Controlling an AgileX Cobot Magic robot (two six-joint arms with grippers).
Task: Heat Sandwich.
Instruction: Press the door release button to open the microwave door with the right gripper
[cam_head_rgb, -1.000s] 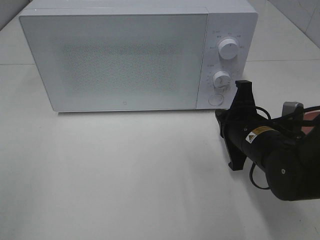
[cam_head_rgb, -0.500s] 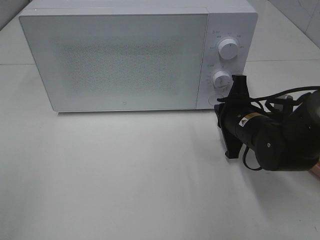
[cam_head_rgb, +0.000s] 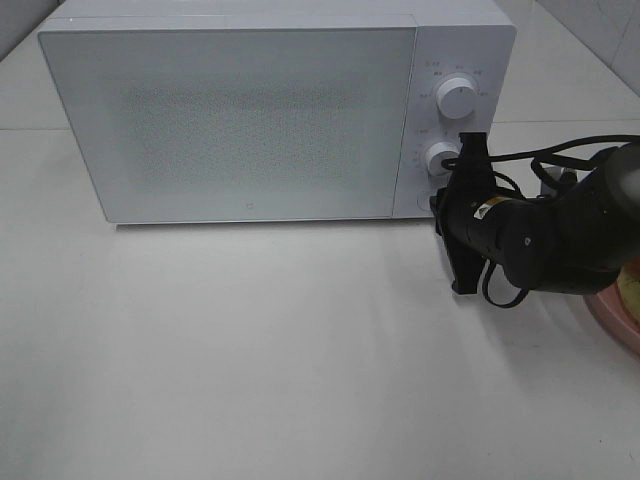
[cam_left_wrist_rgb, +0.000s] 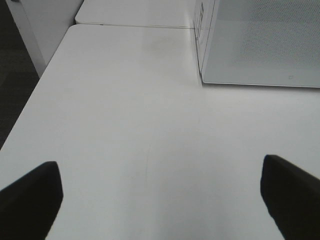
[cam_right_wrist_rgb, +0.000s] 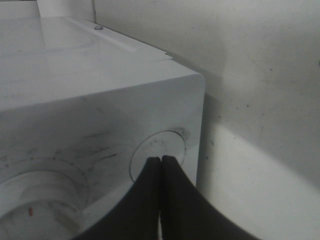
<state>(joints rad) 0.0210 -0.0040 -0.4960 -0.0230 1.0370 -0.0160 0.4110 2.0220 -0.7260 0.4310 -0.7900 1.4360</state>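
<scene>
The white microwave (cam_head_rgb: 240, 120) stands at the back of the table with its door closed. My right gripper (cam_head_rgb: 438, 205) is shut, holding nothing, and its joined tips (cam_right_wrist_rgb: 161, 159) press against the round button (cam_right_wrist_rgb: 172, 142) at the bottom of the control panel, below the two knobs (cam_head_rgb: 457, 98). Only a yellowish sliver of the sandwich (cam_head_rgb: 632, 290) shows, on the pink plate (cam_head_rgb: 612, 318) at the right edge; the arm and the frame cut off the rest. My left gripper (cam_left_wrist_rgb: 160, 200) hangs open over bare table beside the microwave's left corner (cam_left_wrist_rgb: 260, 45).
The right arm and its cables (cam_head_rgb: 560, 235) lie between the control panel and the plate. The table's left edge (cam_left_wrist_rgb: 30, 110) drops off beside the left gripper. White tabletop (cam_head_rgb: 250, 350) stretches in front of the microwave.
My right gripper, still shut, has moved up and in toward the control panel until its tips reached the round button. The arm's shift uncovered the pink plate at the right edge.
</scene>
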